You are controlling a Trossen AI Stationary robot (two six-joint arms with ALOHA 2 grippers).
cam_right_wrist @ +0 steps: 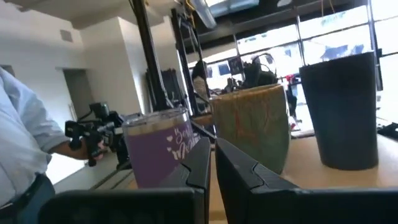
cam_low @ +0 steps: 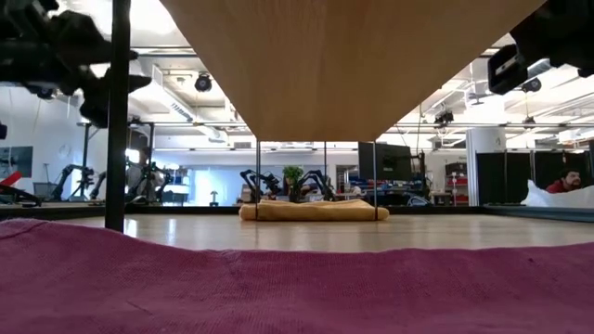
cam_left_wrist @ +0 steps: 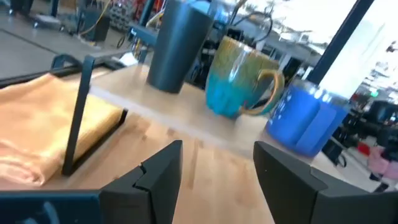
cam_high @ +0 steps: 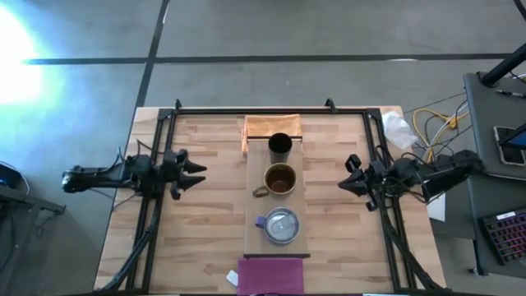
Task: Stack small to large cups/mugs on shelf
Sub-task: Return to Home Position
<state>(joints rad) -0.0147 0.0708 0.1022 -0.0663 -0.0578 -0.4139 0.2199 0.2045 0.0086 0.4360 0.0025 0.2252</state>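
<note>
Cups (cam_high: 279, 178) in near-to-far row on shelf (cam_high: 297, 210), midway between left gripper (cam_high: 197, 175), fingers part open, and right gripper (cam_high: 347, 177), fingers nearly closed; both empty, well clear.

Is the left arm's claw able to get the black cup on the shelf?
Probably yes. The left claw is open beside the shelf, with only bare table between them. The black cup stands at the row's end, its side toward that claw uncovered.

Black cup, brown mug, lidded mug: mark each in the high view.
black cup (cam_high: 279, 145), high view, its open mouth.
brown mug (cam_high: 280, 179), high view, its inside.
lidded mug (cam_high: 282, 224), high view, centre of its lid.
</note>
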